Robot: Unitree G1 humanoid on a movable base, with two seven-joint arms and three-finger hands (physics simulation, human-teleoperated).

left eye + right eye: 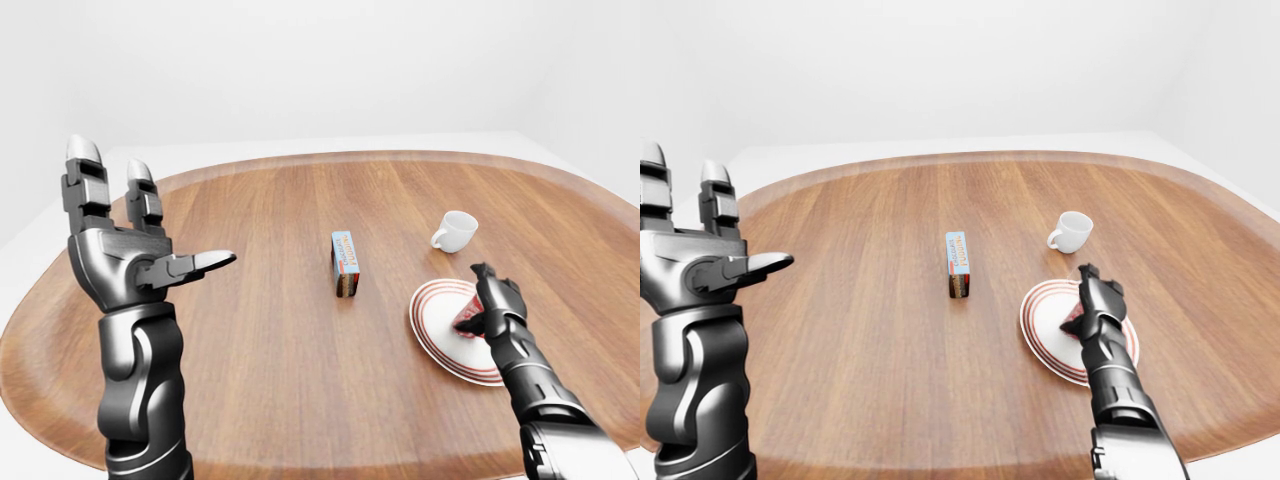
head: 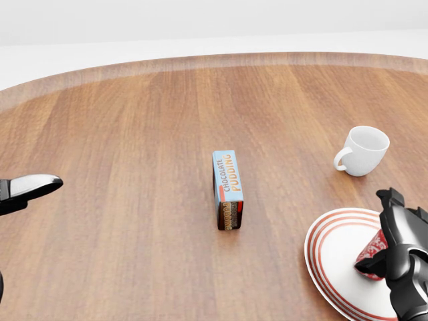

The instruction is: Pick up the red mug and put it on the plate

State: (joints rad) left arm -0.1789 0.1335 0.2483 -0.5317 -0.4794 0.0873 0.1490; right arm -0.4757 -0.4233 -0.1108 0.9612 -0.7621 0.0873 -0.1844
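Observation:
The red mug is on or just above the white plate with red rings at the lower right of the head view; only a small part of it shows beside my hand. My right hand is shut round the mug and hides most of it. I cannot tell whether the mug's base touches the plate. My left hand is held up at the left of the left-eye view, fingers spread, open and empty, far from the mug.
A white mug stands on the round wooden table just above the plate. A chocolate pudding box stands upright near the table's middle, left of the plate.

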